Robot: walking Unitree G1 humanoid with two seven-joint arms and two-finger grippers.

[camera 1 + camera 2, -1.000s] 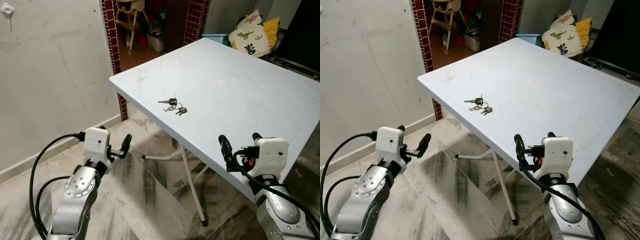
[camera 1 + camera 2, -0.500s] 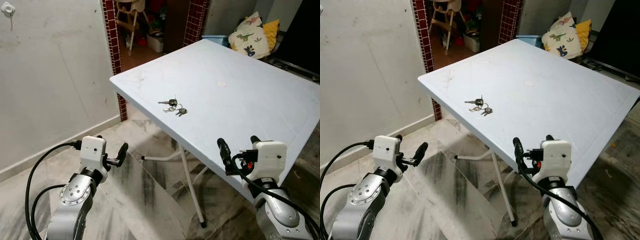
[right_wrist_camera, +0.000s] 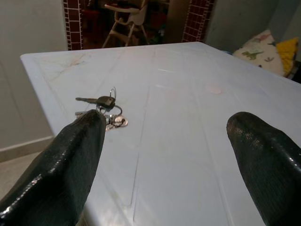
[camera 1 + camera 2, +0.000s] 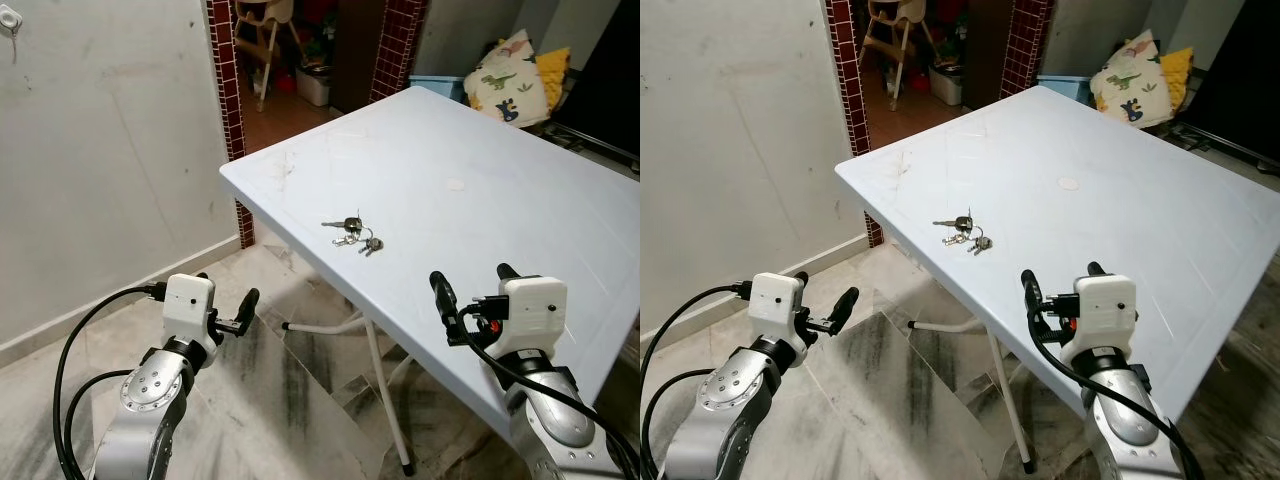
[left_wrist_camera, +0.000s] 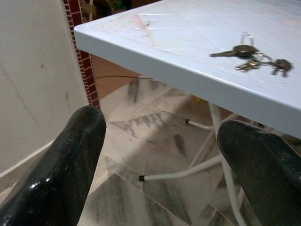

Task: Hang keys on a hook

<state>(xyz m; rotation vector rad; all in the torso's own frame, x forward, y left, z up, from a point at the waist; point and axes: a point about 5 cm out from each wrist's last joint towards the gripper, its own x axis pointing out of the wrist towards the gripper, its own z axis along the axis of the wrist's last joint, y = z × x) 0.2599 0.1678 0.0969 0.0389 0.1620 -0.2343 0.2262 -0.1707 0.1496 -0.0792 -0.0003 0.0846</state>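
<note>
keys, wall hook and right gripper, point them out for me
keys (image 4: 352, 232), left eye view, middle of the bunch on the table.
wall hook (image 4: 10, 17), left eye view, its white base plate.
right gripper (image 4: 472, 283), left eye view, midway between its fingertips.

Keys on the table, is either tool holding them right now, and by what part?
Nothing is held. The keys lie untouched on the table; the left tool and the right tool are open and empty.

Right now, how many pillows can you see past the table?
2. A white dinosaur-print pillow leans beyond the table's far corner, and a yellow pillow sits right behind it on the right, partly covered. More could be hidden behind them.
</note>
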